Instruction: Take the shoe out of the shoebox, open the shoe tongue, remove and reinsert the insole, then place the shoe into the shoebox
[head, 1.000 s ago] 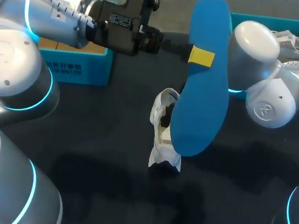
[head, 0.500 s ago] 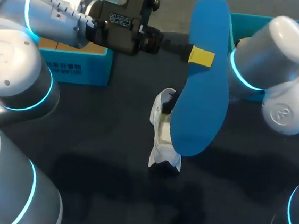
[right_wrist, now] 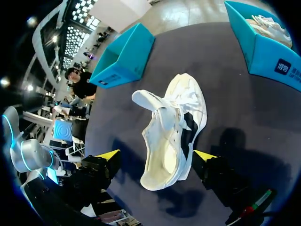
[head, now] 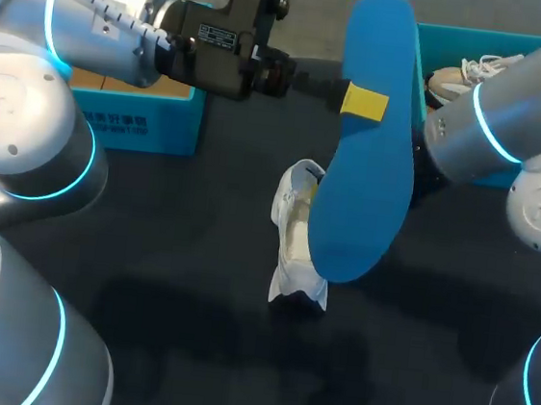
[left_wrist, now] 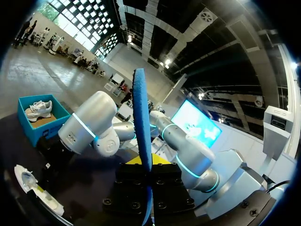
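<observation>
Swung off rightward the right arm [head: 510, 131], right gripper [right_wrist: 156, 156] spread wide above white laced sneaker [right_wrist: 171, 129], flat blue foam insole [head: 365, 174] clamped in left gripper [head: 358, 102]

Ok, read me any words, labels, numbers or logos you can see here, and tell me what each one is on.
White print, left blue box front: too blurred to read.
White label, left gripper: too small.
Logo patch, right blue shoebox wall: blurred.
Blue insole, white shoe: none seen.
</observation>
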Tool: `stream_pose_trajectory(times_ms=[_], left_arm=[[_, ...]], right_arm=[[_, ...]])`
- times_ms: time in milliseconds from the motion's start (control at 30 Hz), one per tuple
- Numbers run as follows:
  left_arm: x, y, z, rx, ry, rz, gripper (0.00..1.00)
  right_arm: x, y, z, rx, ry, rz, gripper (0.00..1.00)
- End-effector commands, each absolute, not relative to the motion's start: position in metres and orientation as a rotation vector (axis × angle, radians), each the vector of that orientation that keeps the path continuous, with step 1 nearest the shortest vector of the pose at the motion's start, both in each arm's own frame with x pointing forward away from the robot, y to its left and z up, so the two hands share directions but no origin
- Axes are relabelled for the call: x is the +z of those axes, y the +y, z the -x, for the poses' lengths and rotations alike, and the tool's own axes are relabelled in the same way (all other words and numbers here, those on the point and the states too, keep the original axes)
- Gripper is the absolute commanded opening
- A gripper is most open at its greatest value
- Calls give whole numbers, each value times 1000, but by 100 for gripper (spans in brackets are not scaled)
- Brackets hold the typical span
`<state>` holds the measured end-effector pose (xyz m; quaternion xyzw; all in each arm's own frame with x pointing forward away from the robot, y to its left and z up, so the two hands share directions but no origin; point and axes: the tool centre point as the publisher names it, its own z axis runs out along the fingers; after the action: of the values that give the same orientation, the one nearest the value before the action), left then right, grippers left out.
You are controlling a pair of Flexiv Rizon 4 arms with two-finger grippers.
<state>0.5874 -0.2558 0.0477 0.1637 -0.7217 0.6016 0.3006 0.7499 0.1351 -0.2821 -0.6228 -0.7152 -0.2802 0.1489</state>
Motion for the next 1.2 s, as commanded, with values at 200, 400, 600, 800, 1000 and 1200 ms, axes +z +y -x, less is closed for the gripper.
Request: stream_pose_trajectory(times_ms=[200,400,600,800,1000,1200], left_arm=[[47,-256,-587,1598,-1915,-435,0],[47,-256,-587,1598,-1915,-435,0],[47,-256,-587,1598,-1915,-435,0],[47,-256,-587,1598,-1915,-435,0],[47,-256,-587,1598,-1915,-435,0],[47,-256,-587,1598,-1915,-435,0]], right_arm=[[-283,136,-748,-810,-2054,1792,100],[-281,134,-750,-863,-1987,1767,100],[-261,123,-752,-1038,-1745,1669,100],[-237,120,-753,-1133,-1596,1539,100],[-204,110,-760,-1224,-1432,1474,100],[-176,105,-768,-1298,-1334,1423,100]])
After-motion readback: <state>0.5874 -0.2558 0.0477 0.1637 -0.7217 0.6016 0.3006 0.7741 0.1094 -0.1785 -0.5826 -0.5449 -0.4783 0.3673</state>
